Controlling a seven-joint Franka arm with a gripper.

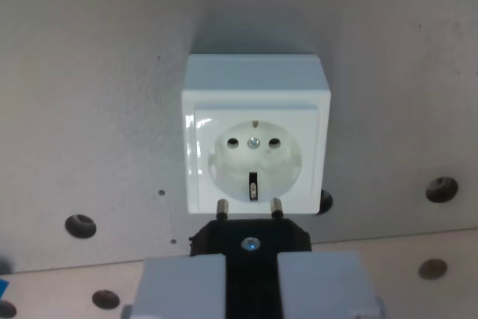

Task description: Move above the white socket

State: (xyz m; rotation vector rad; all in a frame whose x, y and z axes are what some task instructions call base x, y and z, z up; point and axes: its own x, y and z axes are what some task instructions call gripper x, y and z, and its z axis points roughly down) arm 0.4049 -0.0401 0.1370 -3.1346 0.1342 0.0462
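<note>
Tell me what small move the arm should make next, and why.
Probably ease forward, toward the wrist view's top: the black plug held in the gripper has its pins just short of the white socket's recess, already roughly lined up sideways.

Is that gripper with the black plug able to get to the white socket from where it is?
Probably yes. The gripper holds the black plug, pins pointing at the white socket. Nothing lies between them, and the socket's round recess looks unobstructed.

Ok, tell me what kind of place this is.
Probably a lab test bench, not a home. A lone white socket sits on a bare board with drilled holes, and the gripper holds a black plug near it.
</note>
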